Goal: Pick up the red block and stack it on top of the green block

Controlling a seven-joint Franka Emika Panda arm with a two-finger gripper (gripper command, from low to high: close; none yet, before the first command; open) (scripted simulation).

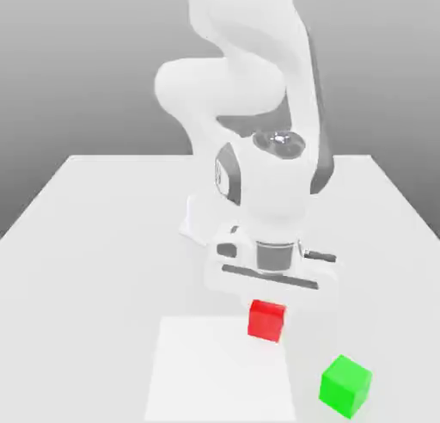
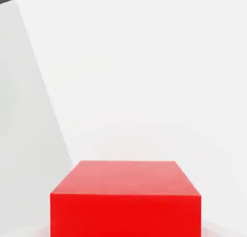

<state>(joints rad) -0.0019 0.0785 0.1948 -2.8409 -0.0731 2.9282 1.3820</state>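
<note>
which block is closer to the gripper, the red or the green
The red block: it sits right under the gripper, in the exterior view, while the green block stands apart, nearer that view's bottom right corner.

The exterior view is bright and evenly lit, its white tabletop (image 1: 103,266) and the arm (image 1: 275,189) so pale that their edges nearly merge, while the backdrop (image 1: 77,69) fades from light grey at the top to darker grey lower down. In the hand view, pale glare washes out most of the frame, and the red block (image 2: 125,216) has a lighter, pinkish top above a saturated front face.
</note>
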